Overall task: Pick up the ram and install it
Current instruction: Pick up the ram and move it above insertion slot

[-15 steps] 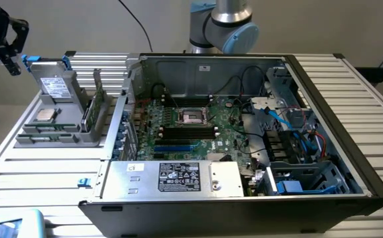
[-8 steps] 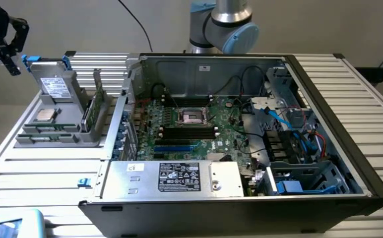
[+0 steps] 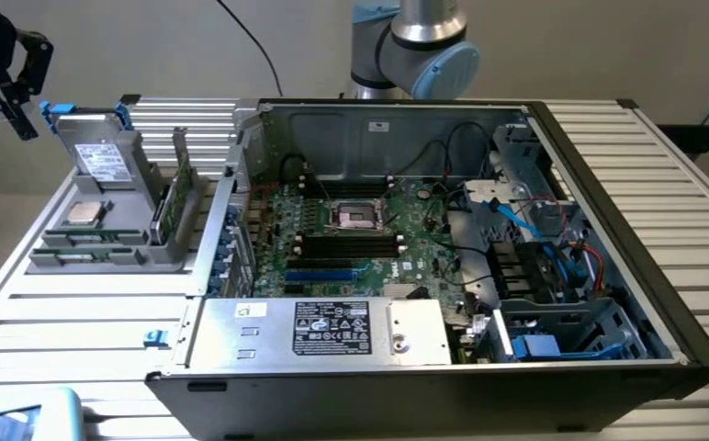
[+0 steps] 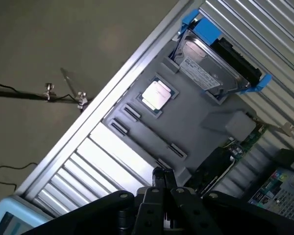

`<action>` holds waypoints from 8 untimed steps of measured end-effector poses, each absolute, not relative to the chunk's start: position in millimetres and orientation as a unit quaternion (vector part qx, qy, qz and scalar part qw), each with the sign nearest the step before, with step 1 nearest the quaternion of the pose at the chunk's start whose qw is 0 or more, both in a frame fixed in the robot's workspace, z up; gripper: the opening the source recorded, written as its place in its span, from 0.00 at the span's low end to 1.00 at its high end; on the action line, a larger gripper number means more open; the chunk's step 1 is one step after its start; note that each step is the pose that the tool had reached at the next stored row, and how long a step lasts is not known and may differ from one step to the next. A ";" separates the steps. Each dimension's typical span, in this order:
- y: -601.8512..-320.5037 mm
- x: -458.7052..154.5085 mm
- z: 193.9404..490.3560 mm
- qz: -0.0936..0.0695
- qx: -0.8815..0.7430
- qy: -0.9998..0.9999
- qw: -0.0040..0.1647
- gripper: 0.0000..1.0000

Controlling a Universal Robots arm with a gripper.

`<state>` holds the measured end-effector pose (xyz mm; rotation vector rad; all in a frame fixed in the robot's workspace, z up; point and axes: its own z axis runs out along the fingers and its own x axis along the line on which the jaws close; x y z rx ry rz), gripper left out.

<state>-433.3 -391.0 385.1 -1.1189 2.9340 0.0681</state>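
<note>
Nearest the exterior camera sits the power supply [image 3: 318, 329], label up, at the front of the open computer case [image 3: 648, 230]. At the exterior view's far left, the fingers [image 3: 20, 118] hang in the air above the back corner of the slatted desk [image 3: 73, 312], up and to the side of the grey parts holder [image 3: 97, 253]. In the wrist view the fingers [image 4: 159, 178] are pressed together with nothing between them, and they touch nothing.

The holder carries a hard drive [image 3: 104, 161] in a blue bracket and a CPU [image 3: 83, 213] lying flat. On its side nearest the exterior camera is the ram [image 3: 174, 207], standing on its long edge in a slot. In the wrist view the ram [image 4: 244, 139] appears as a thin strip between the CPU and the fingers.

Further right, inside the case, the motherboard [image 3: 354, 230] lies flat. Its black memory slots [image 3: 348, 243] sit beside the CPU socket [image 3: 361, 216], well apart from the ram.

The ram is probably light and stiff, but thin and easily damaged. The sensible hold looks to be across its two flat faces near the middle of the exposed upper edge. That keeps clear of the contact edge seated in the holder and keeps the stick from tilting.
</note>
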 end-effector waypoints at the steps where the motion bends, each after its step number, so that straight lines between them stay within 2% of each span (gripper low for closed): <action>1: -391.0 -433.3 385.1 0.022 -0.365 0.931 0.000 0.11; 8: -391.0 -433.3 385.0 0.022 -0.423 0.906 -0.001 0.11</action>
